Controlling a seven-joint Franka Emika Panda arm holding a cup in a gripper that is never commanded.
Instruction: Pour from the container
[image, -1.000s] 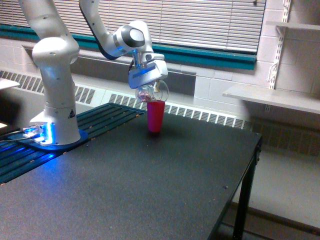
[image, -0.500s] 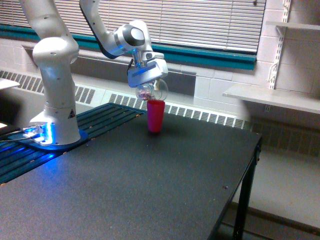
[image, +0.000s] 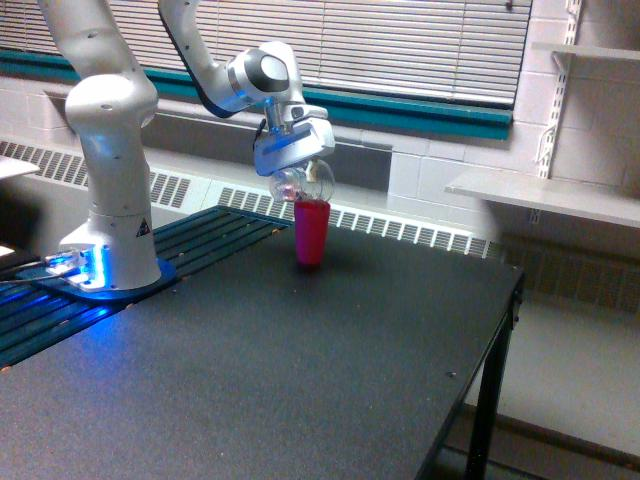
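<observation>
The container (image: 300, 181), a small clear rounded cup that looks nearly empty, hangs in the air just above the rim of a pink-red plastic cup (image: 311, 231). My gripper (image: 296, 168) is shut on the container from above, and its white body covers the container's top. The container is tilted, its mouth toward the exterior view's right. The red cup stands upright on the black table (image: 300, 380), near its far edge. I cannot tell whether anything is falling into the red cup.
The arm's white base (image: 110, 200) stands at the exterior view's left on a blue-lit mount. Behind the table are a radiator grille and blinds. The table's right edge (image: 505, 300) drops to the floor. A shelf (image: 545, 195) juts from the right wall.
The gripper and the container have shifted slightly up and toward the exterior view's left. The red cup has not moved.
</observation>
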